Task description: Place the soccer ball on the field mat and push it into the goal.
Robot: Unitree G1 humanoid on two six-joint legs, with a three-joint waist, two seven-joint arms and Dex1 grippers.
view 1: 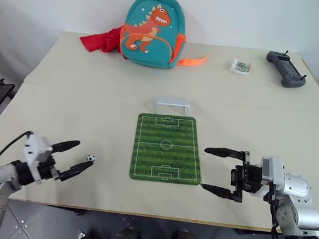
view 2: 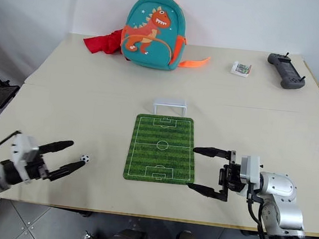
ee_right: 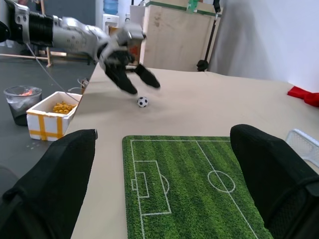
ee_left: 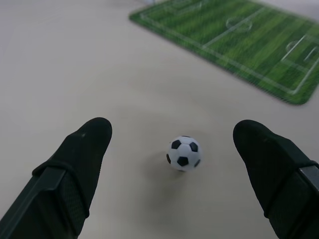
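The tiny black-and-white soccer ball (view 1: 91,158) rests on the bare table, left of the green field mat (view 1: 167,148). My left gripper (view 1: 78,154) is open, its fingertips still above and short of the ball (ee_left: 183,153). The small white goal (view 1: 172,105) stands just beyond the mat's far end. Off the mat's right edge, my right gripper (view 1: 219,170) stands open and empty, pointing left across the mat (ee_right: 189,184).
A teal dinosaur backpack (view 1: 149,32) and a red cloth (view 1: 101,40) lie at the table's far edge. A small white packet (view 1: 240,67) and a black controller (view 1: 286,69) sit at the far right. The table's front edge runs close below both grippers.
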